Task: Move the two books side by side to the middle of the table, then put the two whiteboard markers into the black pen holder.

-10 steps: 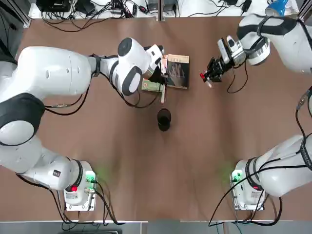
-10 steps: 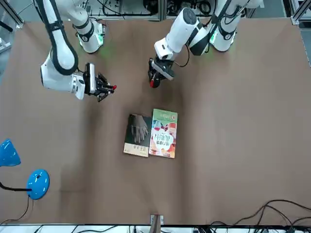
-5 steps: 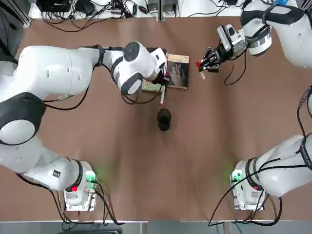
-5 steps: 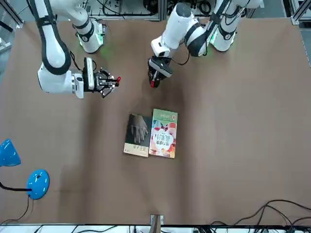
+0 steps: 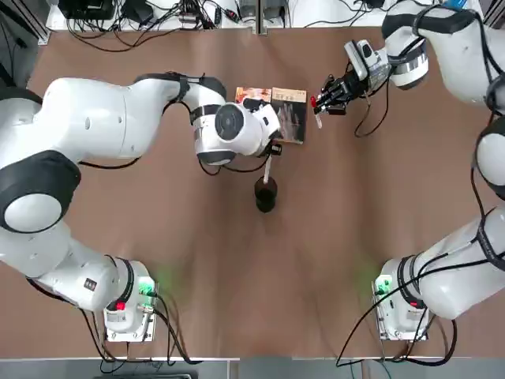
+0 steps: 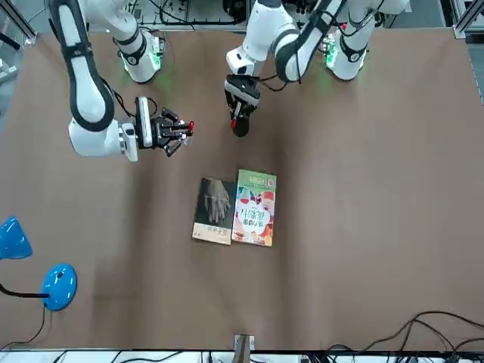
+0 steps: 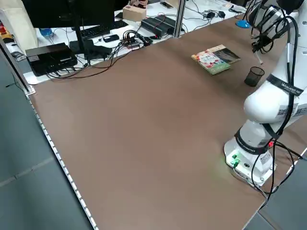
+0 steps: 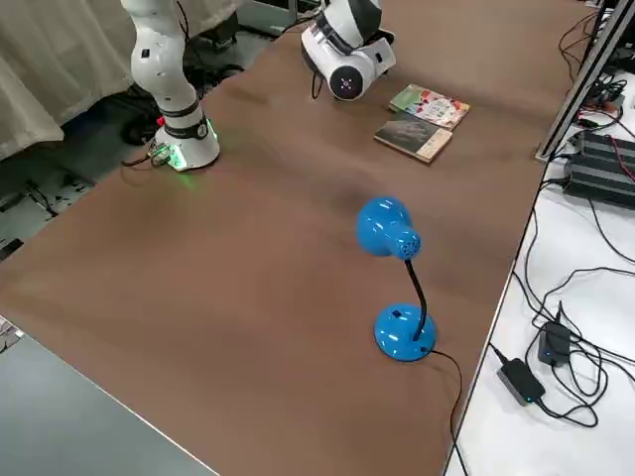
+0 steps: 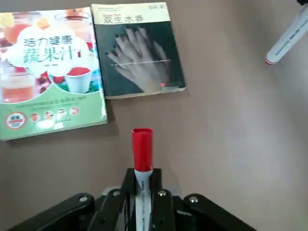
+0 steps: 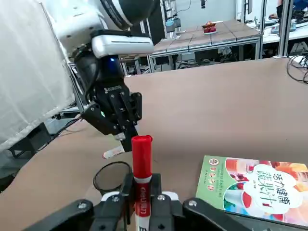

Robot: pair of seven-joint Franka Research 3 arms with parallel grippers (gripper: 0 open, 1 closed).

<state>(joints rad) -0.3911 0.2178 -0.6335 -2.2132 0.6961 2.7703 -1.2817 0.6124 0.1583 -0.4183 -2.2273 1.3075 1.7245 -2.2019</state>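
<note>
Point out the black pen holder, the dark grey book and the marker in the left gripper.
black pen holder (image 5: 266,193): top view, on its open rim.
dark grey book (image 9: 138,57): left wrist view, on the pale hand.
left gripper's marker (image 9: 142,150): left wrist view, on its red cap.

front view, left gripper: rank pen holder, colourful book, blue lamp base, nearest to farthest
From the left gripper, shut on a marker:
1. Black pen holder, directly under the marker tip.
2. Colourful book, lower in the picture at mid-table, beside the dark grey book.
3. Blue lamp base, far off by the picture's lower left corner.
</note>
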